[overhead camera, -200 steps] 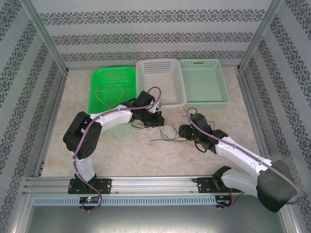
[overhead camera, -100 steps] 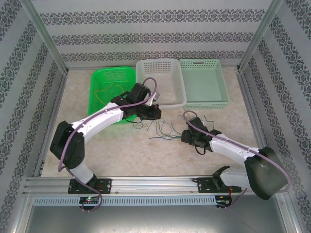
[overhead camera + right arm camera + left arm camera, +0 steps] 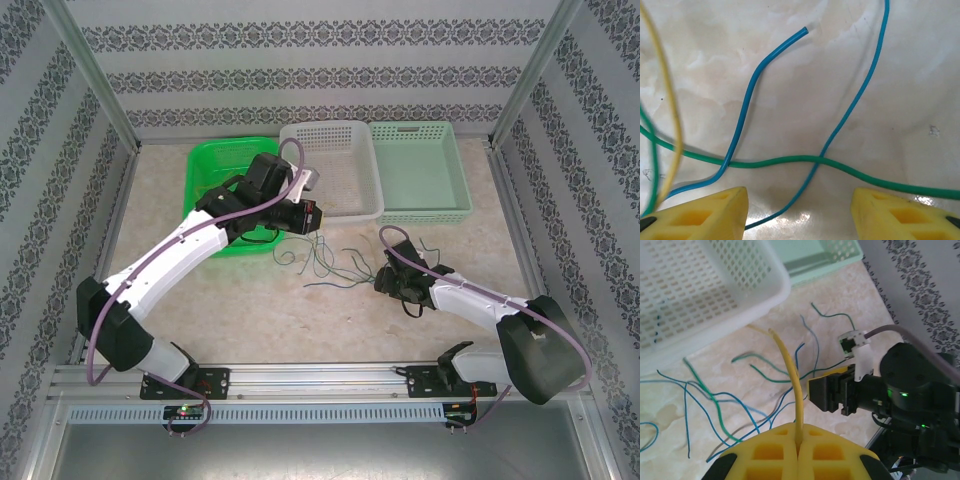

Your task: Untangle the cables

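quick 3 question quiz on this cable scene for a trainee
1. True or false: the left gripper is shut on a yellow cable.
2. Which cable lies crosswise between the right gripper's open fingers? A green, B red, C white.
3. How many baskets stand at the table's far side?
Key: 1 true. 2 A, the green cable. 3 three: green basket, white basket, pale green basket.

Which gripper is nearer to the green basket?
Left. The left gripper, shut on a yellow cable, hangs just past the green basket's near right corner; the right gripper sits open over the loose cables on the table, well to the basket's right.
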`<state>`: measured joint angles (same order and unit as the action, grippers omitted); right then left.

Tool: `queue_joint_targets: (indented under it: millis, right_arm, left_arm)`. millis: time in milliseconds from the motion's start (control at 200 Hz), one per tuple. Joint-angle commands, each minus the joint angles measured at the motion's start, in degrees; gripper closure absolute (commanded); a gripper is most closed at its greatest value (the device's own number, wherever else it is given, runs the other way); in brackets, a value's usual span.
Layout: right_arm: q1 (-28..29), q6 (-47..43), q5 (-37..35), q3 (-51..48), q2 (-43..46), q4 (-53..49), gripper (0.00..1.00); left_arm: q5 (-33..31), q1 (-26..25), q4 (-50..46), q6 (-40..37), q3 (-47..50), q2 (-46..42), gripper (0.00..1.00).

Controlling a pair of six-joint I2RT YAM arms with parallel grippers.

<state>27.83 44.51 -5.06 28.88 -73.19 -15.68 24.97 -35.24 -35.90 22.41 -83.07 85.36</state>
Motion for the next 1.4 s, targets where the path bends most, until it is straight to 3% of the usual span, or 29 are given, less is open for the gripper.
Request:
queue_joint_targets:
  millis: [0,215,510,734,889,1394]
  right_arm:
    - [-1.20,1.45,-0.86,0.31,-1.65,-1.04,0.42]
    - [-1.70,0.84,-0.44,1.54,-2.09,-2.14,0.44]
    - [0.83,-3.95,-0.31,4.76,7.36,-3.91,0.37]
    - [12.09,-13.85,-5.06,4.66,16.86,-0.52,0.24]
    - [17.44,-18.31,-7.37,2.29,20.75,3.25,0.21]
    - [29.08,-33.90,-15.44,6.26,12.36,15.64,0.21]
  left_arm:
    - [-0.34,-0.39,-3.93,-3.18,-2.93,-2.47,1.00]
    - [1.39,0.15,-10.89,-6.99,-7.91,-2.09,1.00]
    - [6.46,0.09,-7.13,-1.89,-5.36,1.29,1.00]
    - [7.15,0.17,-5.07,0.54,-6.18,3.79,1.00]
    - [6.76,0.10,-4.79,1.87,-7.83,5.45,1.00]
    - [9.88,0.35,-2.29,6.88,-9.92,8.58,1.00]
